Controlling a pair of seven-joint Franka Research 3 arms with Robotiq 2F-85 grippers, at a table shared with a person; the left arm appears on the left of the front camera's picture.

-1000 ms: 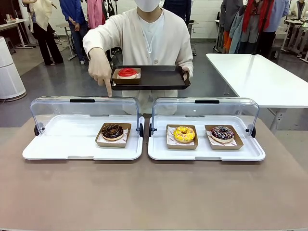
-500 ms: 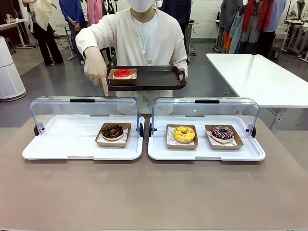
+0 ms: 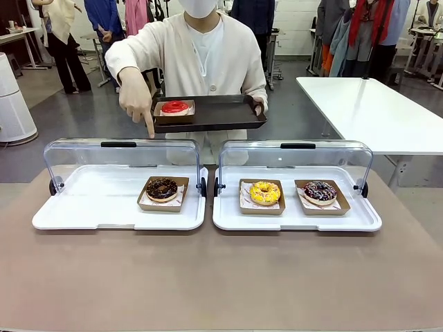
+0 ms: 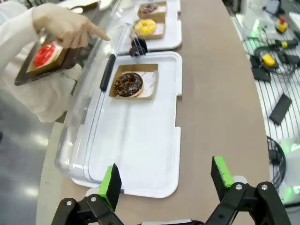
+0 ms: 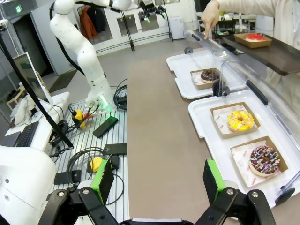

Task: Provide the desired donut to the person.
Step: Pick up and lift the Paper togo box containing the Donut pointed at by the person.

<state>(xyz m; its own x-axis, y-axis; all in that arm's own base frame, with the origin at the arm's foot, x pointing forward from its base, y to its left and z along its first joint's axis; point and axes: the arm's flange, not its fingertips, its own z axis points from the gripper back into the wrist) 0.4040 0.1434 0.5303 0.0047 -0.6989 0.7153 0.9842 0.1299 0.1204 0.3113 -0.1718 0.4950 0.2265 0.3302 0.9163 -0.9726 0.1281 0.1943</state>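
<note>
front: person (image 3: 208,48) top centre, holding a dark tray (image 3: 228,114) with a red donut (image 3: 174,107) on its left end. their other hand (image 3: 135,93) points down, index tip just over the lid (image 3: 121,158) of the left case (image 3: 97,204). choc donut (image 3: 162,188) sits at that case's right end. right case (image 3: 291,220) holds yellow donut (image 3: 265,192) and sprinkle donut (image 3: 320,191).

left wrist: my left claw (image 4: 167,176) at bottom, wide, holding nothing. choc donut upper centre, pointing hand upper left.

right wrist: my right claw (image 5: 158,179) at bottom, wide, holding nothing. yellow donut and sprinkle donut at right.
</note>
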